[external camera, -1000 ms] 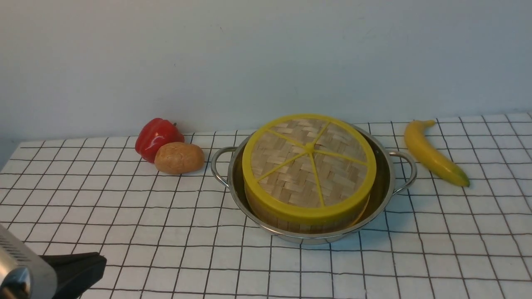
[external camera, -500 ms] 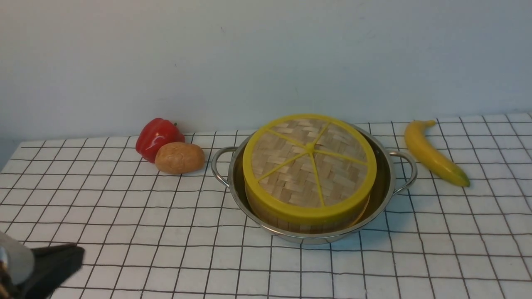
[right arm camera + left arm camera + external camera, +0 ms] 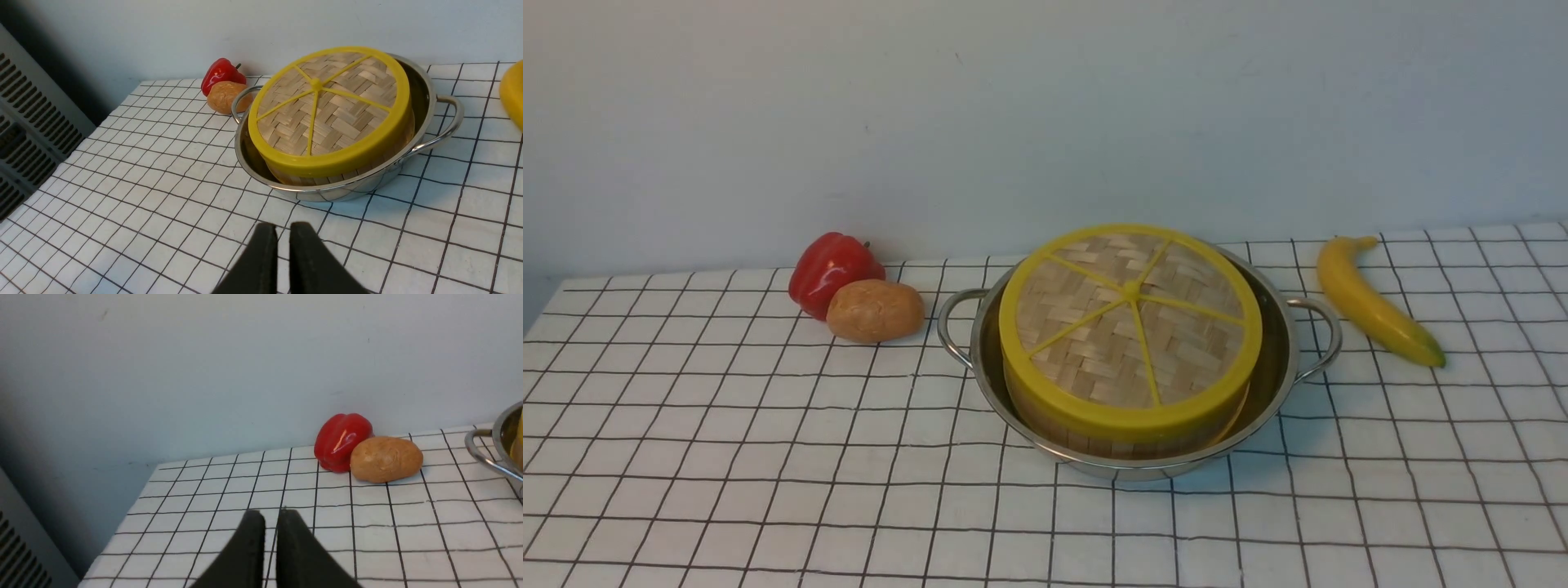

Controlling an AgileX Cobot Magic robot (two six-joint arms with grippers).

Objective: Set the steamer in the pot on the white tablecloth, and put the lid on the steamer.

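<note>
Item: pot [image 3: 1278, 371], shiny steel, two loop handles, standing on the white tablecloth [image 3: 768, 457] that covers the bench, a little right of centre.

Contents: steamer [image 3: 1123, 441], tan wall showing only at the near side, seated inside the pot. Lid [image 3: 1131, 327] lying on top of it, yellow rim all round, apparently a touch lower toward the near side.

Bystanders: red pepper [image 3: 832, 269] and potato [image 3: 874, 310] touching each other, just left of the pot; banana [image 3: 1372, 304] to its right, apart from it.

Left gripper [image 3: 267, 543]: held well above the level of the cloth, jaws with a thin slit between them, holding nothing. The pot lies ahead and off to its right, only a handle in its own camera.

Right gripper [image 3: 282, 257]: jaws likewise a narrow slit apart, empty. The pot lies straight ahead and slightly right, near; this arm looks the closer of the two.

Status, by judgement: both placements look done; neither gripper touches anything, and only a small nudge to level the lid might remain.
</note>
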